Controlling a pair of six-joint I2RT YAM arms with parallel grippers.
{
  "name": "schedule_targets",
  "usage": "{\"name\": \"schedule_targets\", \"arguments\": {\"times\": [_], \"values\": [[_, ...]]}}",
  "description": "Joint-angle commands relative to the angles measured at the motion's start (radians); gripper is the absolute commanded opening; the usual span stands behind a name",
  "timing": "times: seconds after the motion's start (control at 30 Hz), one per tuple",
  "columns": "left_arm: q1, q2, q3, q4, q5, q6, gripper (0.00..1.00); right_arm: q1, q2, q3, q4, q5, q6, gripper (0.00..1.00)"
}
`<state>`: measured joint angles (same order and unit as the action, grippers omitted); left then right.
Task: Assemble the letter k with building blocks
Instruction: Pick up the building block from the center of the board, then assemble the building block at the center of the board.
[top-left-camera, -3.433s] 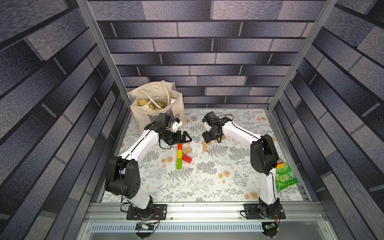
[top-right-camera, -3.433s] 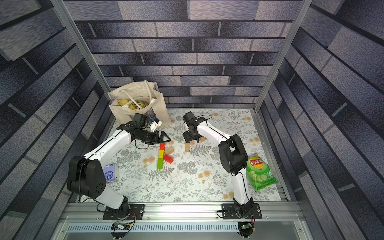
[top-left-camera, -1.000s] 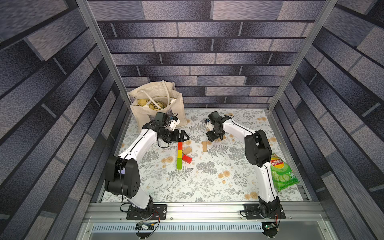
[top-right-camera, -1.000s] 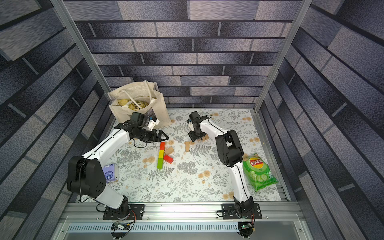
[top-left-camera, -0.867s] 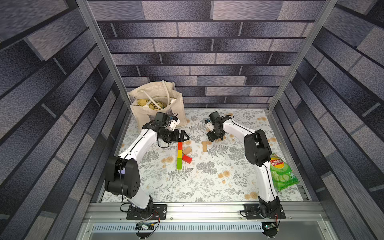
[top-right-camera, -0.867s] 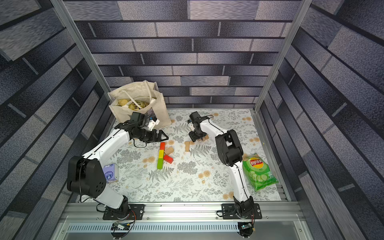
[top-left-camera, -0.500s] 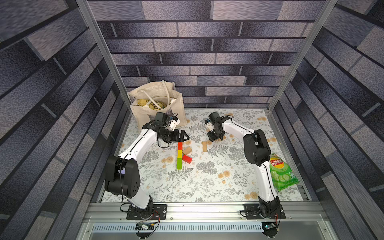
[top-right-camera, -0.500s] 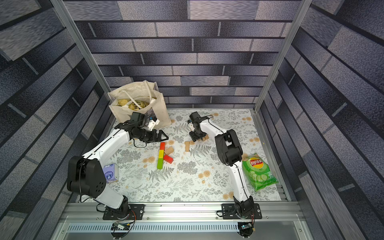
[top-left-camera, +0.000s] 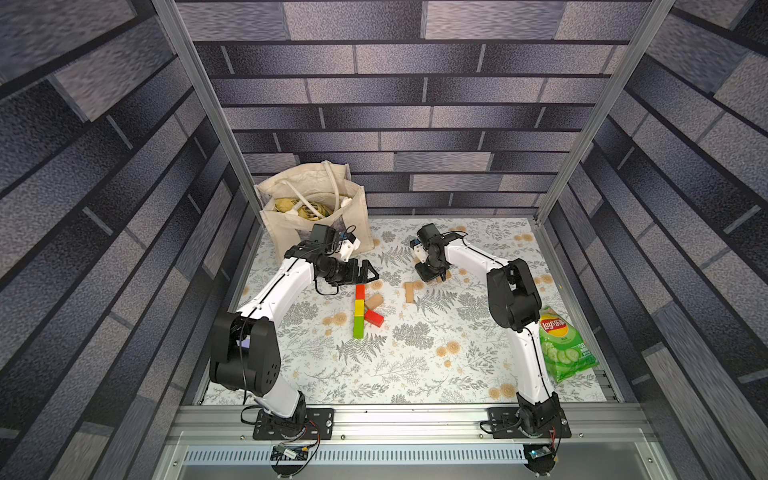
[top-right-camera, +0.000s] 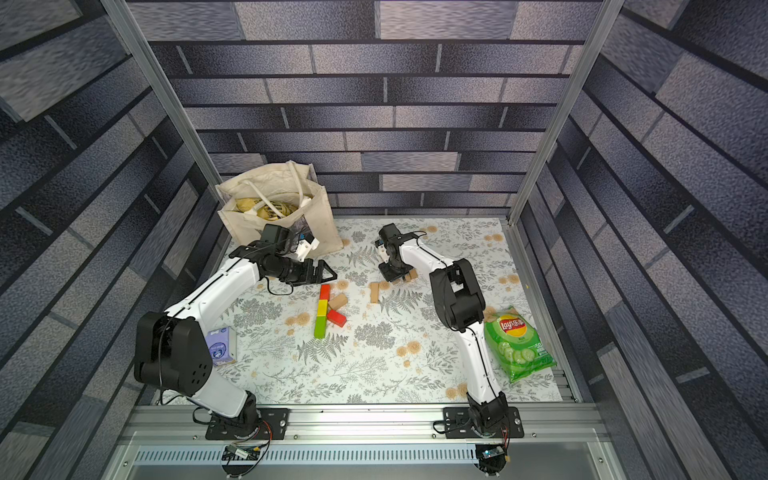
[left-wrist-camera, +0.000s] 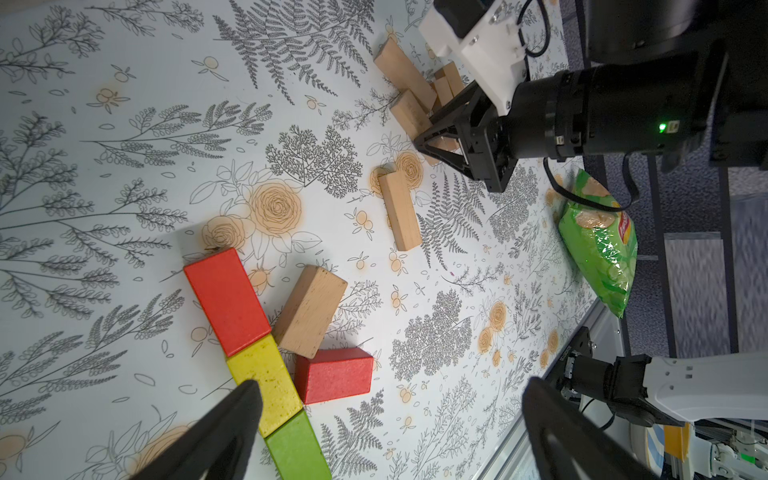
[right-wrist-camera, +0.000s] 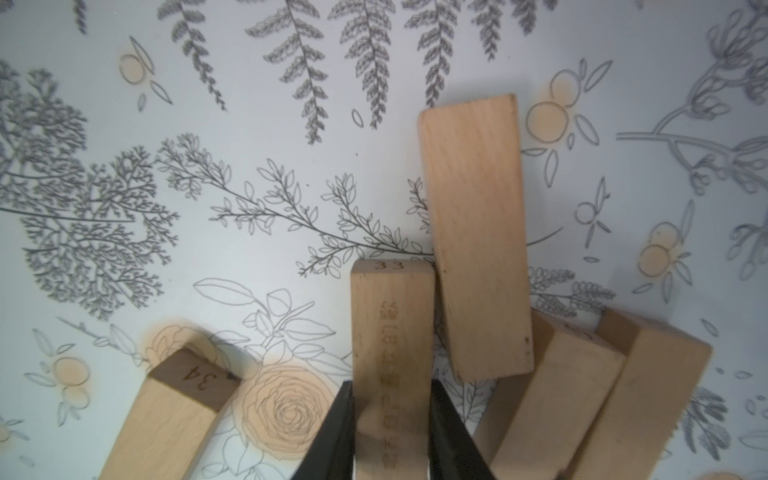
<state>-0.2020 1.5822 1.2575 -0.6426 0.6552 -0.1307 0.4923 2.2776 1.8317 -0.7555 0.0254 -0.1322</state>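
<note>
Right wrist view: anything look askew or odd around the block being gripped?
Nothing damaged. The right gripper is shut on block 33; beside it a plain block and its neighbour lie tilted, heaped loosely.

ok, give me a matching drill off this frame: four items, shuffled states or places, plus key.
1 green block
2 crisp packet
3 left gripper
4 right gripper

A shut on block 33
B open, empty
C robot's right side, apart from the blocks
D end of the line, touching the yellow block

Pairs: 1-D, 2-C, 3-B, 4-A
</note>
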Motion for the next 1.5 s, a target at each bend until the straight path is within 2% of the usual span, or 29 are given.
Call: {"name": "schedule_targets", "arguments": {"times": [0.0,0.07,0.17,0.53,0.77,0.9,1.2,1.47], "values": [[-0.003,-0.015,0.006,-0.008,0.019,0.024,1.00,-0.006,0.014,0.021,-0.023,0.000,0.009,0.24],[-0.004,-0.012,0.011,-0.011,0.020,0.026,1.00,-0.006,0.010,0.021,-0.025,-0.008,0.019,0.18],[-0.005,-0.016,0.011,-0.014,0.018,0.027,1.00,-0.005,-0.003,0.010,-0.025,-0.020,0.039,0.16],[-0.005,-0.043,0.019,-0.040,0.006,0.012,1.00,0.002,-0.128,-0.081,-0.020,-0.073,0.206,0.16],[-0.005,-0.056,0.036,-0.082,-0.001,-0.008,1.00,0.046,-0.217,-0.138,-0.054,-0.024,0.290,0.16],[-0.012,-0.083,0.025,-0.116,-0.021,-0.022,1.00,0.071,-0.304,-0.200,-0.062,0.009,0.390,0.16],[-0.013,-0.159,-0.103,-0.089,0.063,-0.077,1.00,0.158,-0.418,-0.352,-0.031,0.056,0.605,0.17],[-0.018,-0.234,-0.197,-0.067,0.063,-0.084,1.00,0.245,-0.451,-0.455,0.018,0.080,0.720,0.17]]}}
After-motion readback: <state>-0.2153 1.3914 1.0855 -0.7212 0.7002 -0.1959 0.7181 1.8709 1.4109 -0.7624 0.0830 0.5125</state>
